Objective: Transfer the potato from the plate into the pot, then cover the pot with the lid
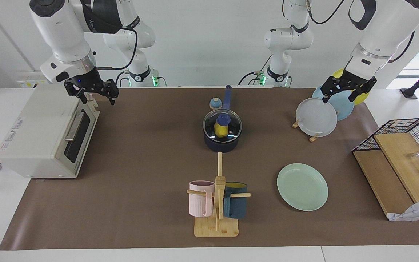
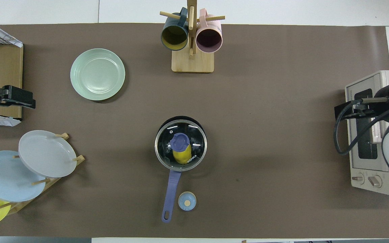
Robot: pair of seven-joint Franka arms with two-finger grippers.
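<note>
The table (image 1: 140, 153), under a brown mat, carries the lidded pot (image 1: 221, 143), a bell (image 1: 215, 103) beside its handle, the bare mint plate (image 1: 302, 186), a mug tree (image 1: 216, 225), a plate rack (image 1: 313, 137) and a toaster oven (image 1: 38, 138)

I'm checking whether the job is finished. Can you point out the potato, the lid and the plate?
potato (image 2: 182, 156): overhead view, yellow body seen through the glass.
lid (image 1: 222, 119): facing view, its blue knob.
plate (image 1: 302, 186): facing view, bare centre.
</note>
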